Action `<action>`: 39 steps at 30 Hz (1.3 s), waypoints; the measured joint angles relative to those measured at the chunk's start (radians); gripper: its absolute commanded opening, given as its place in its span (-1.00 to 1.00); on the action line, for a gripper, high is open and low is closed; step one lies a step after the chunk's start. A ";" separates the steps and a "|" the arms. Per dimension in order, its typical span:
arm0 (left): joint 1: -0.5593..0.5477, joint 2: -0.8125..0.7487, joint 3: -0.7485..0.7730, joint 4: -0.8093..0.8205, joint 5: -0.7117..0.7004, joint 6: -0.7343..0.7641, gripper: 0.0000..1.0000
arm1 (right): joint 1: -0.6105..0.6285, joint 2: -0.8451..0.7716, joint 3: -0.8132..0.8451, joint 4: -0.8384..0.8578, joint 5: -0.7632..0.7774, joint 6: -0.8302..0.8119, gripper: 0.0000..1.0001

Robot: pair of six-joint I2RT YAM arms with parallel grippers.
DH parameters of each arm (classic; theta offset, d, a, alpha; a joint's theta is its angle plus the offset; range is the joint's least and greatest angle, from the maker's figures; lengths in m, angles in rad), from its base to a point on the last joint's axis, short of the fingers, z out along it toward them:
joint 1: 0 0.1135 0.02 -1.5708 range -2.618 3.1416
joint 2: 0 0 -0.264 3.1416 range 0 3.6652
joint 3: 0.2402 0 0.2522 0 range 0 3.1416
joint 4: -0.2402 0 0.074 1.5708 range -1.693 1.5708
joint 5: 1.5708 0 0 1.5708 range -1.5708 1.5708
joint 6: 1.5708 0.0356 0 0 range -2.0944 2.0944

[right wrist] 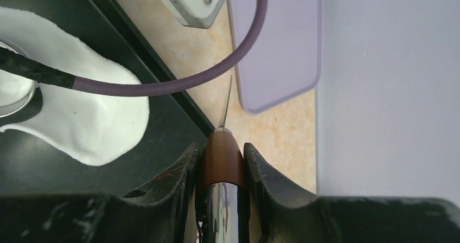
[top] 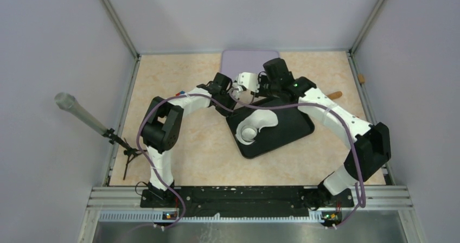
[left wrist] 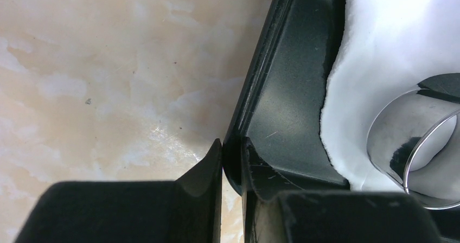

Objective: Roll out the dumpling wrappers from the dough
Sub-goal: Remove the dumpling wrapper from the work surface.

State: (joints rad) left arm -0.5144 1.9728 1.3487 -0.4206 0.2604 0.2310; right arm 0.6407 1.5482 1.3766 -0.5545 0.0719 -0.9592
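Observation:
The dough (top: pixel 264 119) is a flattened irregular white sheet lying in the black tray (top: pixel 293 132). A shiny metal ring (top: pixel 249 134) stands on the sheet's near end. My left gripper (top: pixel 234 103) is shut on the tray's rim (left wrist: pixel 255 91) at a corner, one finger outside and one inside. In the left wrist view the dough (left wrist: pixel 379 58) and the ring (left wrist: pixel 404 145) lie to the right. My right gripper (right wrist: pixel 221 152) is shut on a thin-bladed tool (right wrist: pixel 219 164) with a brown and chrome handle, beside the tray's far edge. No separate dumpling wrappers are in view.
A lilac board (top: pixel 250 58) lies at the table's back edge, just behind both grippers. A wooden rolling pin (top: pixel 333 95) rests at the right, behind the right arm. A purple cable (right wrist: pixel 179 83) crosses over the dough (right wrist: pixel 81 113) in the right wrist view. A grey pole (top: pixel 81 114) leans in at the left.

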 measured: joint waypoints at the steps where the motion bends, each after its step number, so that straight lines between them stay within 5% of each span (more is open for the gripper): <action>1: 0.000 0.000 0.000 0.000 0.000 0.000 -1.00 | -0.006 0.000 0.016 -0.014 -0.012 0.008 -1.00; 11: 0.001 0.000 0.000 0.000 0.005 0.000 -1.00 | -0.032 -0.037 0.090 -0.171 -0.276 0.161 -1.00; 26: 0.001 0.000 0.002 -0.001 -0.007 -0.037 -1.00 | 0.050 -0.108 0.229 -0.739 -0.387 -0.028 -1.00; 39: 0.001 0.000 0.005 -0.009 -0.012 -0.054 -1.00 | 0.261 -0.066 0.123 -0.538 -0.341 0.162 -1.00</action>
State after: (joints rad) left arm -0.5133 1.9732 1.3540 -0.4297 0.2485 0.1768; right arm 0.9020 1.4826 1.4994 -1.0924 -0.2691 -0.7975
